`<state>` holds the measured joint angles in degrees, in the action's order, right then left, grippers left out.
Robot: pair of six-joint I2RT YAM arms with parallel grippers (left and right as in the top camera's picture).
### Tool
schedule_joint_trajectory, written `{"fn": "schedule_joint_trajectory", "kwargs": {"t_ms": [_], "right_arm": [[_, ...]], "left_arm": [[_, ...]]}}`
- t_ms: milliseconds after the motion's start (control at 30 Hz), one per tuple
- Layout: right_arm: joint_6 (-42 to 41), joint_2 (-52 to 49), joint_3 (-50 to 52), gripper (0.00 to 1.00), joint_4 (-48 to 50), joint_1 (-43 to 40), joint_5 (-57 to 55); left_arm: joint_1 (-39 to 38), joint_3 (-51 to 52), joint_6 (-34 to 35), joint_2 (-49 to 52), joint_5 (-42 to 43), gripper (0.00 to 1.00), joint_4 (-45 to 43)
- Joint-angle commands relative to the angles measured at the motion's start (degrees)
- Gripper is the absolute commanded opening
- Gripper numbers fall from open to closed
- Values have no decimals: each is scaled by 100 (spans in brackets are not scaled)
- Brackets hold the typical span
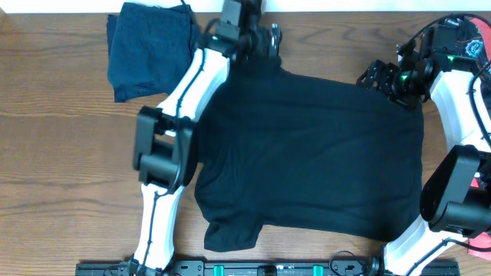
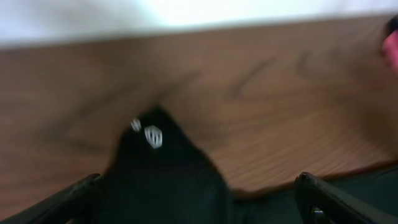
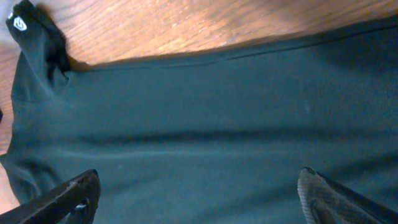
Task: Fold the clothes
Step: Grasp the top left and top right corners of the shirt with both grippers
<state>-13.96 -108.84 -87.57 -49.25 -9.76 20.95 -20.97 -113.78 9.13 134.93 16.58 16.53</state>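
The wooden worktop (image 1: 69,153) carries one black T-shirt (image 1: 322,153), which is spread flat and wide in the middle, probably so that its edges can be reached for the first fold. No fold is made in it yet. At the far left corner lies a dark navy garment (image 1: 149,50), well apart from the black one. It looks already folded and put aside so that it does not disturb the work.

Both arms reach to the far edge of the shirt. The left pincer (image 1: 265,40) is at the far left part and is opened wide. A black piece of cloth rises between its fingers (image 2: 68,199), but they do not close on it; this view is blurred. The right pincer (image 1: 380,77) hangs over the far right corner, also wide open and holding nothing, with smooth cloth under it. The small white logo (image 2: 153,135) sits on the cloth piece at the left pincer.
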Motion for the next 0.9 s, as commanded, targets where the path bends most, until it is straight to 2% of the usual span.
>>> {"fn": "schedule_joint_trajectory", "kwargs": {"t_ms": [0, 133, 600, 767, 867], "right_arm": [[101, 57, -70, 99, -26, 127, -22], [103, 55, -70, 99, -59, 214, -286], [92, 50, -70, 99, -393, 260, -1047], [92, 50, -70, 99, -437, 260, -1045], [94, 50, -70, 99, -442, 260, -1047]], "left_arm": [[-205, -72, -127, 310, 74, 98, 22], [-398, -72, -164, 518, -83, 98, -42], [-627, -70, -216, 708, -1707, 98, -28], [-627, -70, -741, 850, -1904, 98, -26], [-627, -68, -741, 966, -1902, 98, -33]]}}
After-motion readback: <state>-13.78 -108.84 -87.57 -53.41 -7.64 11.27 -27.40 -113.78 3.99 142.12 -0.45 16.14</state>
